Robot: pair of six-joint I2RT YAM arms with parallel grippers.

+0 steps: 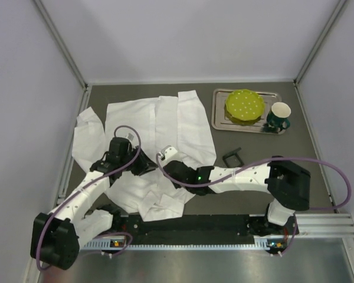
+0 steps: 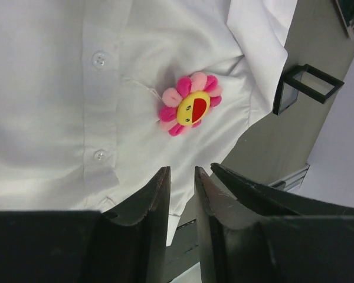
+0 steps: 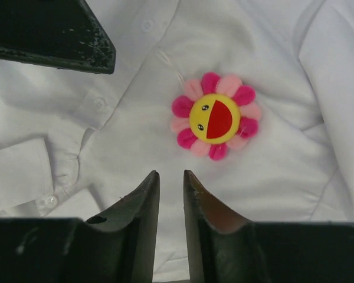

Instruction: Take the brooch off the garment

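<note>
The garment (image 1: 159,127) is a white button-up shirt lying wrinkled on the dark table. The brooch (image 2: 190,105) is a pink-petalled flower with a yellow and red face, pinned to the shirt beside the button placket; it shows too in the right wrist view, brooch (image 3: 215,117). My left gripper (image 2: 182,172) hovers just short of it, jaws a narrow gap apart with nothing between them. My right gripper (image 3: 170,175) faces the brooch from the other side, also narrowly open and holding nothing. In the top view both grippers, left (image 1: 146,165) and right (image 1: 167,167), meet over the shirt and hide the brooch.
A small black square frame (image 1: 232,157) lies on the table right of the shirt. A metal tray (image 1: 219,115) at the back right carries a yellow-green plate (image 1: 244,105), with a dark green mug (image 1: 278,116) at its right end. A finger of the left gripper (image 3: 53,29) crosses the right wrist view.
</note>
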